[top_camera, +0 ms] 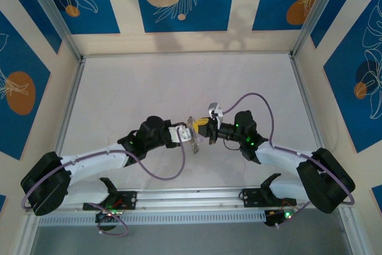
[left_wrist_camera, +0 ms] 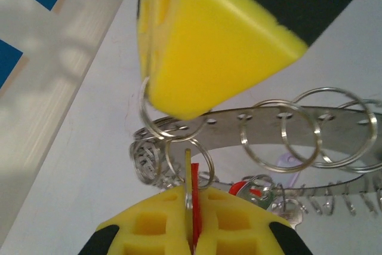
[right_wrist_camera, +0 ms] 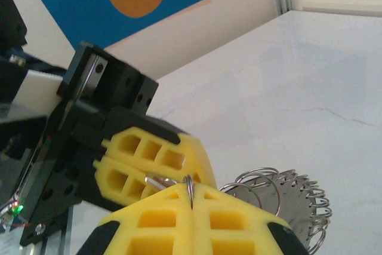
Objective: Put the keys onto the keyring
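The keyring (top_camera: 192, 131) hangs in mid-air between my two grippers, above the middle of the table. In the left wrist view the keyring (left_wrist_camera: 334, 125) is a curved metal band with holes, and small split rings (left_wrist_camera: 280, 135) pass through them. Several keys (left_wrist_camera: 258, 190) dangle below it, one with a red head. My left gripper (left_wrist_camera: 192, 194) is shut on a thin red-headed key (left_wrist_camera: 194, 174), seen edge-on. My right gripper (right_wrist_camera: 191, 190) is shut on one small split ring (right_wrist_camera: 189, 184) of the keyring (right_wrist_camera: 295, 198). The left gripper's fingers (right_wrist_camera: 149, 159) are a short gap away from it.
The white tabletop (top_camera: 143, 88) lies below, bounded by aluminium posts (top_camera: 57, 19) and blue-patterned walls. Purple cables (top_camera: 170, 174) loop beside each arm. A rail (top_camera: 191, 198) runs along the near edge.
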